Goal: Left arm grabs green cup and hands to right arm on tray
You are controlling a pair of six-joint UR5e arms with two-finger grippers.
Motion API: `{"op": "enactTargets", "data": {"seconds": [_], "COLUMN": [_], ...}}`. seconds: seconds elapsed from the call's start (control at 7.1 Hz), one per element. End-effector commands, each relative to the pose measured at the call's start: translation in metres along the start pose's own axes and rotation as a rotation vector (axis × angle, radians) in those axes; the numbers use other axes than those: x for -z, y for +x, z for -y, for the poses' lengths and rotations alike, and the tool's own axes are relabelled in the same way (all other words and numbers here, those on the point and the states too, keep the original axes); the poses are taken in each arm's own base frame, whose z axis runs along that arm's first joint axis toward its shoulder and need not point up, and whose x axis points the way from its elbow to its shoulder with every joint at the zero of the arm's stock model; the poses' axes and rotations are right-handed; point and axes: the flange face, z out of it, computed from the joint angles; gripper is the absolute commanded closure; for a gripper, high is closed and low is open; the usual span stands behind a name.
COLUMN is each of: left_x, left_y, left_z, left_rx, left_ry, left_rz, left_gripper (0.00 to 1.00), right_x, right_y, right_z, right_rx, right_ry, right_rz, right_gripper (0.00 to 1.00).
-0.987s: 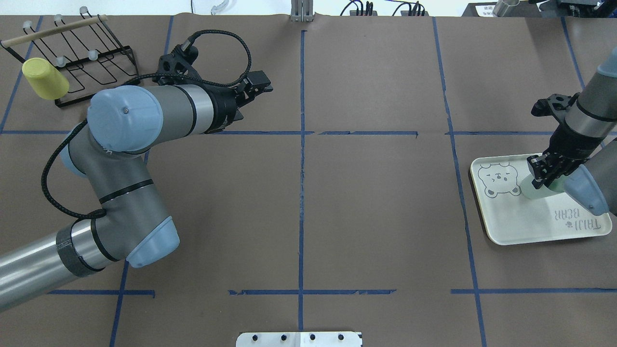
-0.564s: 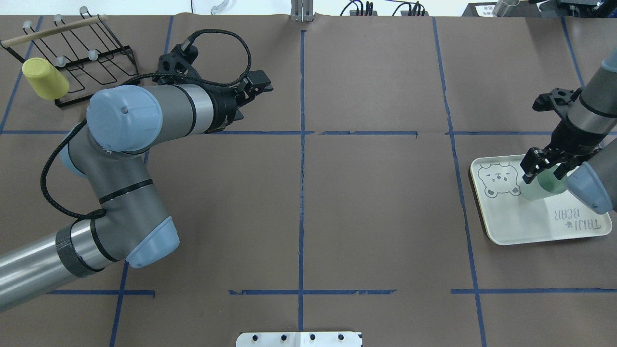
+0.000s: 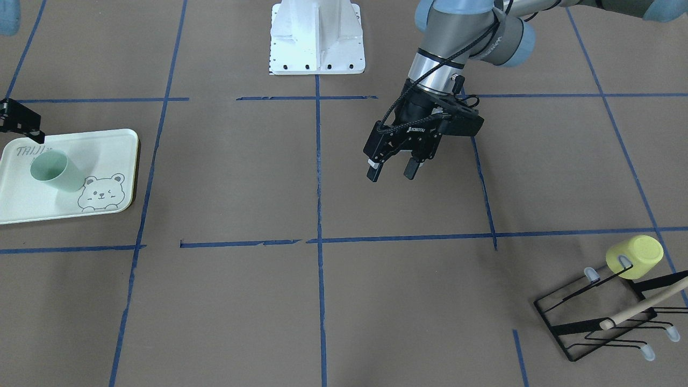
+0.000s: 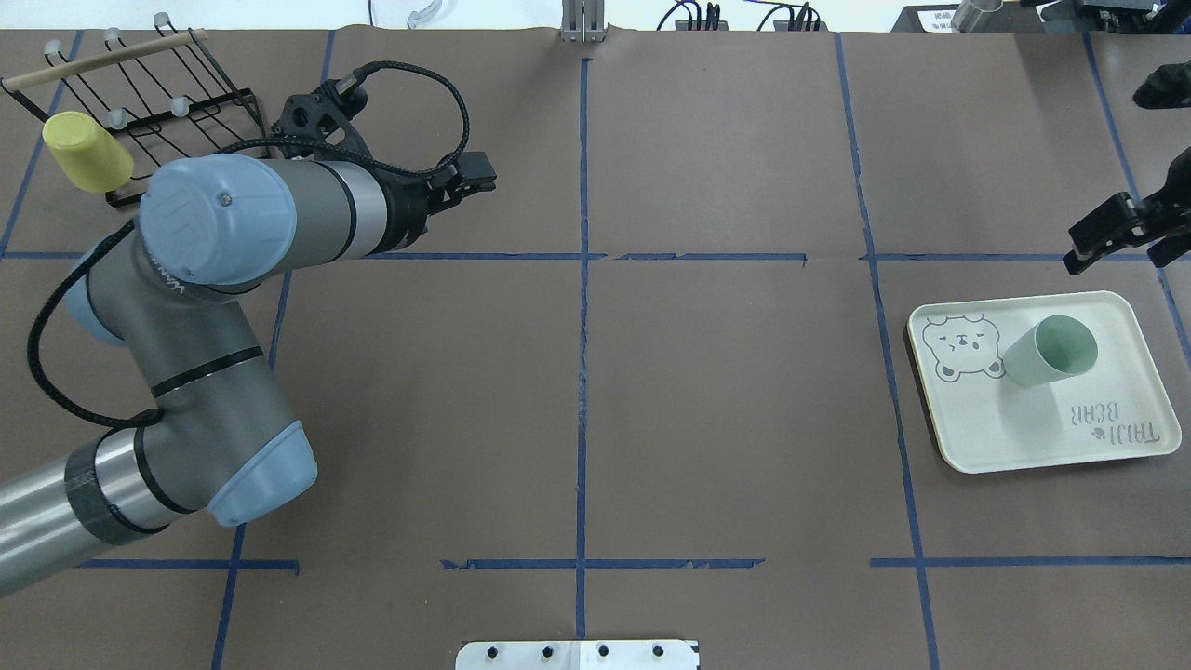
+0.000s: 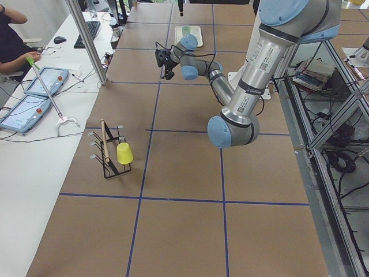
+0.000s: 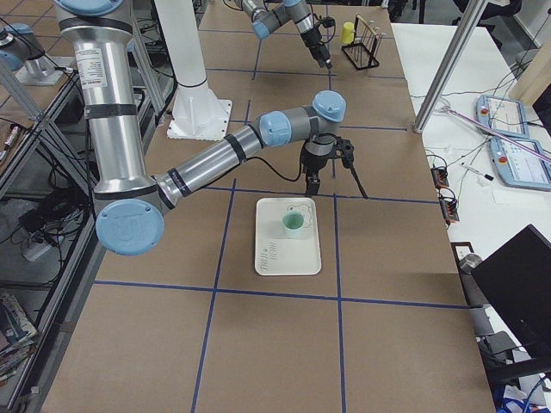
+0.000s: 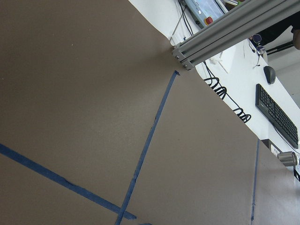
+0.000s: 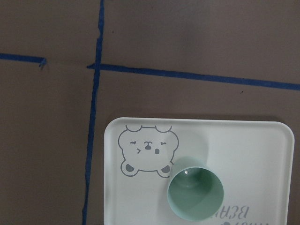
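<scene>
The green cup stands upright, mouth up, on the tray, beside the bear drawing. It also shows in the right wrist view and the front view. My right gripper is open and empty. It hangs above the table just beyond the tray's far edge, clear of the cup. My left gripper is open and empty. It hovers over the bare table on the left half, far from the tray.
A yellow cup hangs on a black wire rack at the far left corner. Blue tape lines cross the brown table cover. The white robot base sits at the near middle edge.
My right gripper opened, let go of the green cup on the tray, then rose and drew away past the tray's far edge. My left arm pulled back slightly to the left.
</scene>
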Motion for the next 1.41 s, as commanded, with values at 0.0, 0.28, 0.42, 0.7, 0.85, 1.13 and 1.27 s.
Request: {"op": "enactTargets", "data": {"seconds": [0.0, 0.28, 0.42, 0.7, 0.85, 1.13, 1.27], "left_x": [0.037, 0.071, 0.102, 0.164, 0.184, 0.2, 0.205], "left_y": [-0.033, -0.129, -0.184, -0.322, -0.378, -0.469, -0.496], "left_z": [0.041, 0.134, 0.179, 0.23, 0.241, 0.257, 0.242], "left_rx": [-0.305, -0.489, -0.559, -0.674, -0.676, -0.655, -0.577], "left_ry": [0.008, -0.148, -0.243, -0.358, -0.403, -0.548, -0.602], "left_rz": [0.241, 0.321, 0.299, 0.286, 0.31, 0.359, 0.325], "left_gripper": [0.0, 0.0, 0.0, 0.0, 0.0, 0.0, 0.0], "right_x": [0.034, 0.046, 0.047, 0.049, 0.046, 0.039, 0.034], "right_y": [0.033, 0.069, 0.09, 0.138, 0.145, 0.156, 0.161], "right_z": [0.0, -0.009, -0.019, -0.046, -0.055, -0.064, -0.067], "right_rx": [-0.058, -0.118, -0.049, -0.014, -0.024, -0.036, -0.048], "right_ry": [0.07, 0.092, 0.089, 0.086, 0.078, 0.062, 0.048], "right_rz": [-0.003, -0.011, -0.023, -0.036, -0.038, -0.084, -0.086], "right_gripper": [0.0, 0.0, 0.0, 0.0, 0.0, 0.0, 0.0]}}
